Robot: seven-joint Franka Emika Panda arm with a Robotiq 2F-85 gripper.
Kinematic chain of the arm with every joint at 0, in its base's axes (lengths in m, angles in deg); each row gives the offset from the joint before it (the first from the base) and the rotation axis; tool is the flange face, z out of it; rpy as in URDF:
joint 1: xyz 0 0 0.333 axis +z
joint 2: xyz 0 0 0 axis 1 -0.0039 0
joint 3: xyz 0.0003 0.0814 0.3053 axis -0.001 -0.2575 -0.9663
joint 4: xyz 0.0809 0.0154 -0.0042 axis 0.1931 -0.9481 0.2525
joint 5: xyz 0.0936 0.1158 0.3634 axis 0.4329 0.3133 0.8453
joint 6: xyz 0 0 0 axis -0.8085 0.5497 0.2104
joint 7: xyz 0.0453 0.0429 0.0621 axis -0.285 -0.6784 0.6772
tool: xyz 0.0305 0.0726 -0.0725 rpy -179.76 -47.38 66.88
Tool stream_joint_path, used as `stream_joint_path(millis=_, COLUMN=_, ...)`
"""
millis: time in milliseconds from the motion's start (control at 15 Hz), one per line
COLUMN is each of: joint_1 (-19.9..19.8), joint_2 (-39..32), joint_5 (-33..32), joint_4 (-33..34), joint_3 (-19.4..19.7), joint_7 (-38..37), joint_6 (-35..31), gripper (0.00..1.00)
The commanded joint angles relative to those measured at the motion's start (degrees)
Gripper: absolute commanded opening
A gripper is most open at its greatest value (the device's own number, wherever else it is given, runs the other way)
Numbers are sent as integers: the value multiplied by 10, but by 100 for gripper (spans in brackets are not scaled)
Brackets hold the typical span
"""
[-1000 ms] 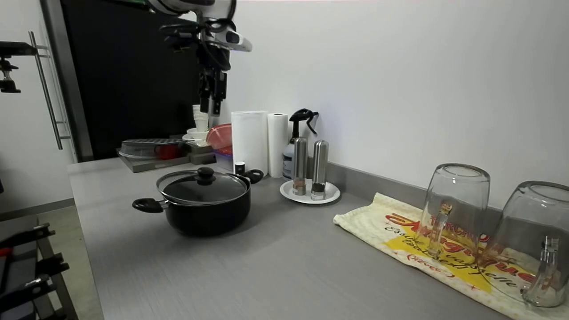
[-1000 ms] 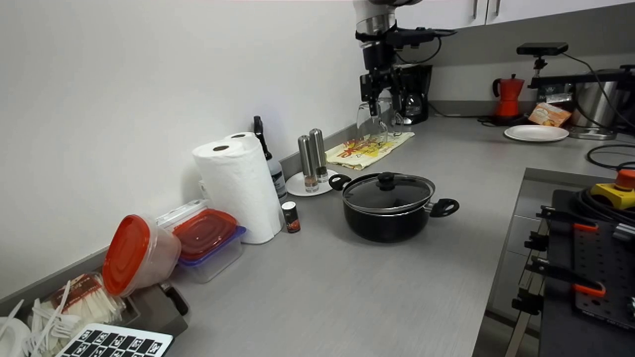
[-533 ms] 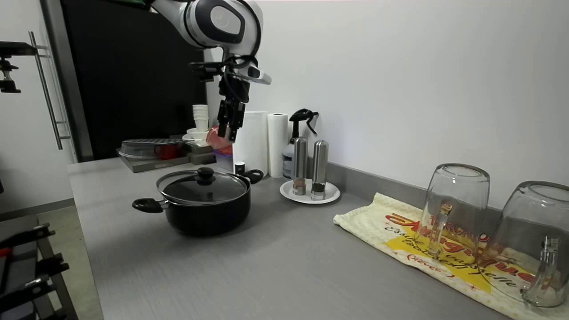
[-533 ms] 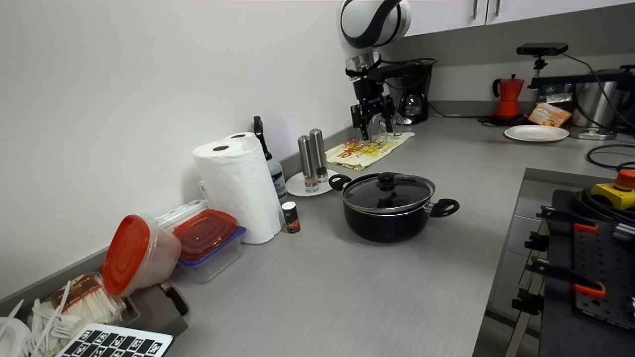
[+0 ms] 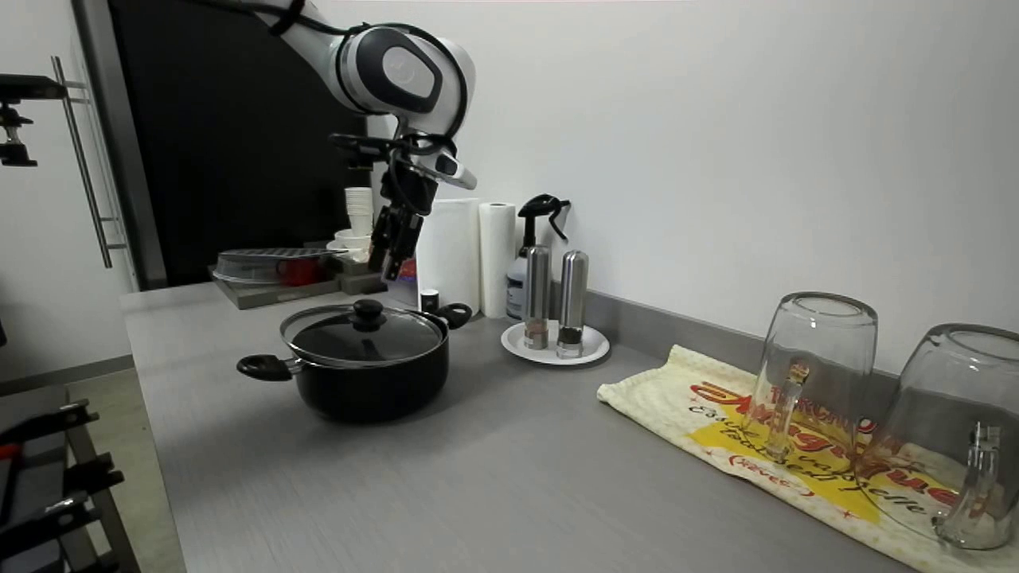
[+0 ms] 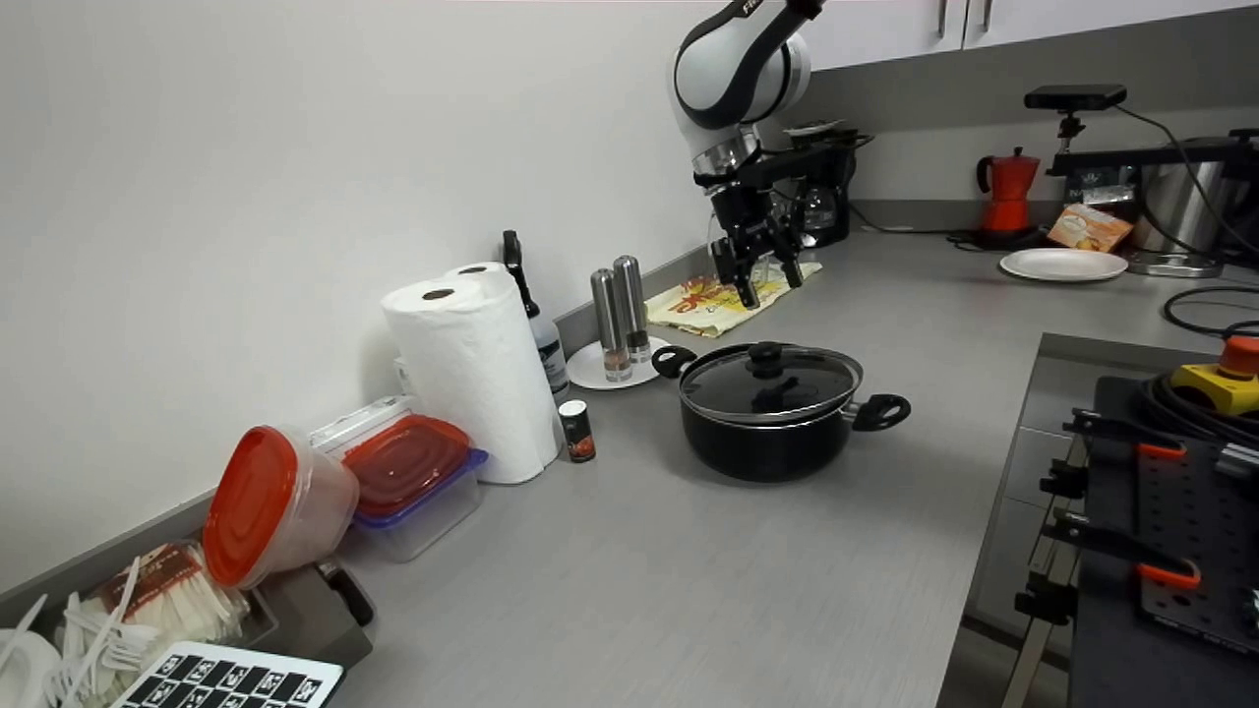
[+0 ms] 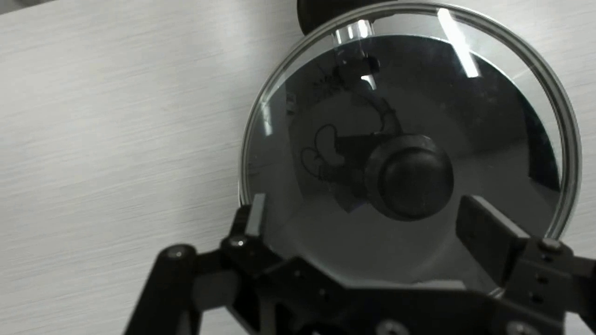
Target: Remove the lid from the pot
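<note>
The black pot [image 5: 382, 394] stands on the grey counter and shows in both exterior views [image 6: 767, 447]. The dark glass lid [image 5: 402, 338] rests on it, with its rim overhanging one side; it also shows in an exterior view [image 6: 723, 391] and fills much of the wrist view [image 7: 489, 116]. Its black centre knob [image 7: 414, 181] is just beyond the fingertips in the wrist view, nearer the right finger. My gripper [image 5: 383, 272] is open, empty and tilted. It hangs above the lid, apart from it, also in an exterior view [image 6: 773, 293] and the wrist view [image 7: 363, 200].
Steel mills [image 5: 538, 298] on a small white plate [image 5: 557, 358], a spray bottle [image 5: 517, 278] and paper towel rolls [image 6: 472, 374] stand by the wall. A small dark jar [image 6: 577, 431] is near the pot. Glass mugs [image 5: 812, 382] sit on a yellow cloth [image 5: 677, 398].
My gripper has come down closer to the lid and has tilted. It stays open. The pot and lid have not moved.
</note>
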Motion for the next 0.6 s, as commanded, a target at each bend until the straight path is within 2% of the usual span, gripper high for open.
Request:
stream_joint_path(millis=0, joint_1=6, joint_2=5, joint_5=19, joint_4=-24, joint_3=-4, joint_7=-4, joint_6=0, gripper=100)
stream_joint_path(millis=333, joint_1=11, joint_2=5, joint_5=74, joint_4=-30, joint_3=-20, joint_7=-9, joint_6=-54, gripper=100)
stream_joint_path(millis=533, joint_1=17, joint_2=0, joint_5=84, joint_4=-32, joint_3=-20, joint_7=-10, joint_6=-77, gripper=100)
